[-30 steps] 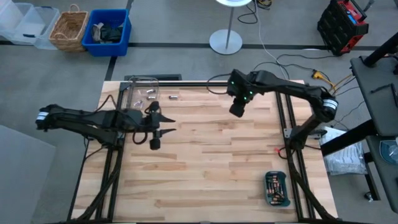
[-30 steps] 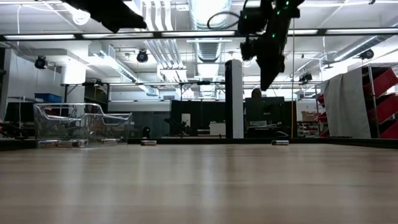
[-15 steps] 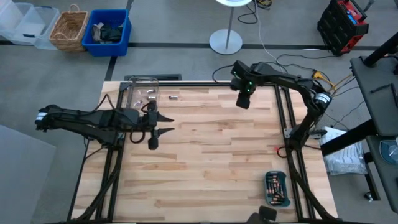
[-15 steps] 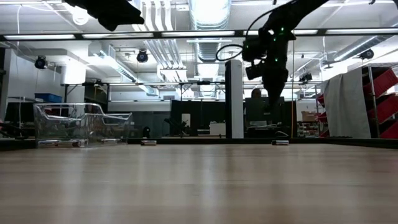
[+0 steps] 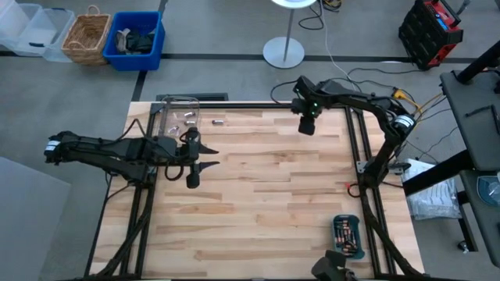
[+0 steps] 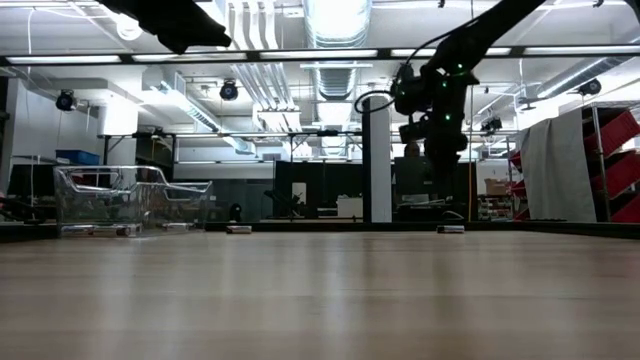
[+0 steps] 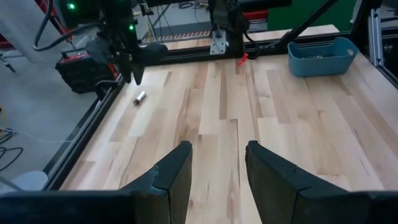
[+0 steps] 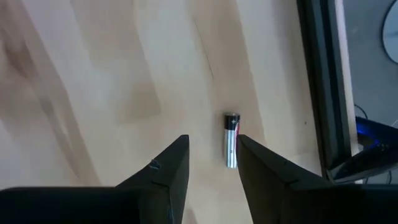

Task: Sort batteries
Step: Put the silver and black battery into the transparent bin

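My right gripper [image 8: 211, 140] hangs open near the table's far edge [image 5: 306, 127], fingers pointing down. A small silvery battery with a dark end [image 8: 231, 139] lies flat on the wood just beyond its fingertips, untouched; the left wrist view shows that battery [image 7: 140, 97] beside the gripper. My left gripper [image 7: 219, 149] stands open and holds nothing above the table's left part [image 5: 214, 156]. Another loose battery [image 5: 219, 122] lies by a clear plastic box [image 5: 178, 117] that holds a few batteries. A teal tray [image 5: 348, 236] with several batteries sits at the near right.
Black frame rails [image 5: 355, 148] run along the table's right and far edges, close to my right gripper. A small red thing [image 5: 349, 187] lies at the right edge. A dark object [image 5: 332, 269] shows at the near edge. Bare wood [image 5: 266, 203] fills the middle.
My right gripper has moved toward the table's far edge and a little to the right, and has come down closer to the tabletop. It now hangs over the battery lying there.
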You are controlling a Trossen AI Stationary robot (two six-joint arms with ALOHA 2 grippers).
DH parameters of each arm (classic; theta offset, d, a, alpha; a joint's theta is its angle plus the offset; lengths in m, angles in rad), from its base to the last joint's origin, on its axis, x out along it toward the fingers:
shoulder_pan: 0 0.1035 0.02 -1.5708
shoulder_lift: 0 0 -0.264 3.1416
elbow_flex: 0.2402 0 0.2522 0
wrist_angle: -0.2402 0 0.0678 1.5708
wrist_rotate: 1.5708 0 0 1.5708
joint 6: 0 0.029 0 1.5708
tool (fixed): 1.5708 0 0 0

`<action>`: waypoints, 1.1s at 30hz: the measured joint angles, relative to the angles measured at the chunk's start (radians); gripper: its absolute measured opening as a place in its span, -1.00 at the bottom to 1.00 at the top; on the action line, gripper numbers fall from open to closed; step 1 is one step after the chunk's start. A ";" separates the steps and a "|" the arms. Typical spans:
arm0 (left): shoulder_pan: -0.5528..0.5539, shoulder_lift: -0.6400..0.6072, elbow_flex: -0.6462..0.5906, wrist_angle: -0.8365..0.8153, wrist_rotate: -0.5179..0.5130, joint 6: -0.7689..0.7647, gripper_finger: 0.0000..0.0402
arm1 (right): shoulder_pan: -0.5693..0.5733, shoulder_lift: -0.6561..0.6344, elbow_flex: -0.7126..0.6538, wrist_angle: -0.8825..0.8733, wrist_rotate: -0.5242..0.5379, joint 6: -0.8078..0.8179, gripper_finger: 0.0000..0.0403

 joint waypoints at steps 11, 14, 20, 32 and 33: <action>0.000 0.002 0.000 -0.004 0.000 0.000 -0.35 | -0.014 0.000 -0.108 0.104 0.002 -0.038 -0.30; 0.000 0.002 0.000 -0.005 0.000 0.000 -0.35 | -0.027 0.000 -0.130 0.113 0.002 -0.034 -0.28; 0.000 0.002 0.000 -0.004 0.000 0.001 -0.35 | -0.046 0.000 -0.160 0.130 0.039 -0.001 -0.24; 0.000 0.002 0.000 0.000 0.000 0.004 -0.35 | -0.048 0.000 -0.211 0.195 0.078 0.022 -0.28; 0.000 0.002 0.000 -0.001 0.000 0.004 -0.35 | -0.048 0.000 -0.211 0.196 0.078 0.026 -0.27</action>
